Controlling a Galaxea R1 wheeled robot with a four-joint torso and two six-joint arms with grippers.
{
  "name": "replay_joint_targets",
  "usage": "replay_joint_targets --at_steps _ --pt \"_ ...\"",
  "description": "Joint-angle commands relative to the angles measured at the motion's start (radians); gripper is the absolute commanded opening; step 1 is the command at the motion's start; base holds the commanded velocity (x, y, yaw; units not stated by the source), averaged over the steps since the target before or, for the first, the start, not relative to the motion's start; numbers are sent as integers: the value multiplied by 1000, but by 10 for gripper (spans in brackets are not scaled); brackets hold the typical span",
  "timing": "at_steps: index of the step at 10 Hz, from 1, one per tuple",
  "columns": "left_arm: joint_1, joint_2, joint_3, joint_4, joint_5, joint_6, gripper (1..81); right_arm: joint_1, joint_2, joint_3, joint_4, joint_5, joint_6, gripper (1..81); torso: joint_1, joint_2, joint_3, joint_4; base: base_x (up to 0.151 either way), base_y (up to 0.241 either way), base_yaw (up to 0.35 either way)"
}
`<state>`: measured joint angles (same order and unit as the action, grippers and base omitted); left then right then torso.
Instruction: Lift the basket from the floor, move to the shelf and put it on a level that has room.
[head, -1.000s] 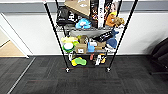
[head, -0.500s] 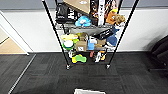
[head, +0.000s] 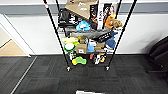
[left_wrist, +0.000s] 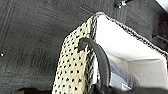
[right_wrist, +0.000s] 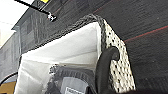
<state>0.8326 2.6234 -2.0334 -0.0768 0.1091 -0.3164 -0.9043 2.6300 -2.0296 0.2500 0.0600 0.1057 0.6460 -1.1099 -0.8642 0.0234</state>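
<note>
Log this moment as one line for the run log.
stage: facing shelf | basket: off the floor, seen at both wrists, white lining, dark loop handles | shelf tiers: cluttered | claws: state unclear

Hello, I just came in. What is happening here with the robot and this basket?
The robot faces the shelf, a black wire rack crowded with boxes and toys, standing on the dark carpet floor. Both wrist cameras look closely at the basket, cream wicker with white lining, each beside one of its dark loop handles, with something dark lying inside it. Its edge shows at the bottom of the head view. The basket is not on the shelf yet.
</note>
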Motion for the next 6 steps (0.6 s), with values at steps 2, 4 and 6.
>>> replay_joint_targets --at_steps 2,4,6 --pt "-85 -23 58 -24 35 -10 10 50 -74 102 8 -25 15 10 -85 131 102 0 0 0 0" --pt "-63 -43 70 -23 35 -10 10 37 -78 108 8 -25 15 10 -130 199 153 0 0 0 0" --pt "-54 -71 102 -20 34 -10 10 34 -81 117 8 -23 15 10 -175 268 204 0 0 0 0"
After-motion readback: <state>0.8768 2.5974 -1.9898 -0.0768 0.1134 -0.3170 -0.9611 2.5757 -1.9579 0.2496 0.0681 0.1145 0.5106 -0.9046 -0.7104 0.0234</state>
